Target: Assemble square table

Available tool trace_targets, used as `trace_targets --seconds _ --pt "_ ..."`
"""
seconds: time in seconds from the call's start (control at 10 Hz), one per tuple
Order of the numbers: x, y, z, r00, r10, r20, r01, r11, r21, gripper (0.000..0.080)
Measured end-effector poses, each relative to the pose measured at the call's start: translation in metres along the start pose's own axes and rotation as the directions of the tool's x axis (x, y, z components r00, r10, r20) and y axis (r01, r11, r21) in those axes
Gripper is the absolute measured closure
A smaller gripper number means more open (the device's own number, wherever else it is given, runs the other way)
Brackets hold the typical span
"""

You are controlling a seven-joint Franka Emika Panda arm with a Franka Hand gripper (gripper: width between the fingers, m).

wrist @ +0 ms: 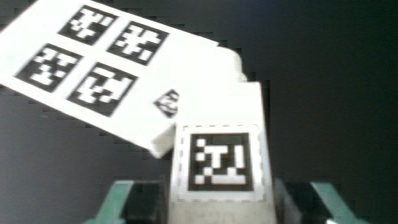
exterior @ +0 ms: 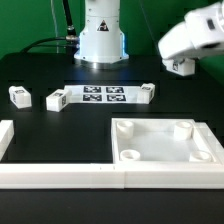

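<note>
The white square table top (exterior: 165, 123) lies tray-side up at the front of the exterior view's right, its round corner sockets showing. My gripper (exterior: 181, 68) hangs in the air above and behind it, shut on a white tagged leg (exterior: 182, 64). In the wrist view that leg (wrist: 217, 150) runs between the two green fingers (wrist: 135, 203), my gripper (wrist: 226, 204) closed round its near end. Three more legs lie on the black table: two (exterior: 18, 95) (exterior: 57, 99) at the exterior view's left, one (exterior: 147, 92) by the marker board's right end.
The marker board (exterior: 101, 95) lies flat in the middle, also seen in the wrist view (wrist: 107, 60). White border bars (exterior: 60, 176) run along the front and the left edge (exterior: 5, 135). The robot base (exterior: 100, 40) stands at the back.
</note>
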State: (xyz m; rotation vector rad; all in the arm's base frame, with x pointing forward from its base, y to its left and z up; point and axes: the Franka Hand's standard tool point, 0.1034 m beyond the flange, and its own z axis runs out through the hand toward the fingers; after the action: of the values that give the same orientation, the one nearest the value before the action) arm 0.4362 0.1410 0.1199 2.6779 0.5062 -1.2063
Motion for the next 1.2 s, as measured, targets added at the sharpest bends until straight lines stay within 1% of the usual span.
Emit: trace_targets --seconds 0.1,0.2,0.4,0.5,0.6,0.7,0.8,0.9,1.0,1.1,1.2 --pt "-0.004 0.013 -0.011 0.997 0.006 -0.073 -0.006 1.0 0.013 0.0511" --pt "-0.011 0.027 -0.016 0.986 0.0 -0.168 0.002 1.0 0.015 0.0511" --pt "-0.007 0.026 -0.016 0.947 0.006 -0.323 -0.005 1.0 0.004 0.0511" --pt "-0.002 0.03 -0.021 0.913 -0.001 -0.408 0.001 1.0 0.001 0.051" --pt "0.01 0.04 -0.034 0.872 -0.019 -0.488 0.025 1.0 0.005 0.051" --pt "0.013 0.054 -0.054 0.847 -0.019 -0.531 0.029 1.0 0.01 0.051" --pt "0.019 0.07 -0.08 0.81 -0.023 -0.586 0.032 0.999 0.005 0.051" --pt "0.025 0.079 -0.096 0.746 -0.011 -0.666 0.015 1.0 0.0 0.051" --pt "0.026 0.078 -0.092 0.697 -0.012 -0.717 0.008 1.0 -0.009 0.051" --pt "0.026 0.078 -0.089 0.669 -0.014 -0.743 0.005 1.0 -0.015 0.051" --pt "0.031 0.081 -0.096 0.596 -0.019 -0.803 -0.003 1.0 -0.026 0.051"
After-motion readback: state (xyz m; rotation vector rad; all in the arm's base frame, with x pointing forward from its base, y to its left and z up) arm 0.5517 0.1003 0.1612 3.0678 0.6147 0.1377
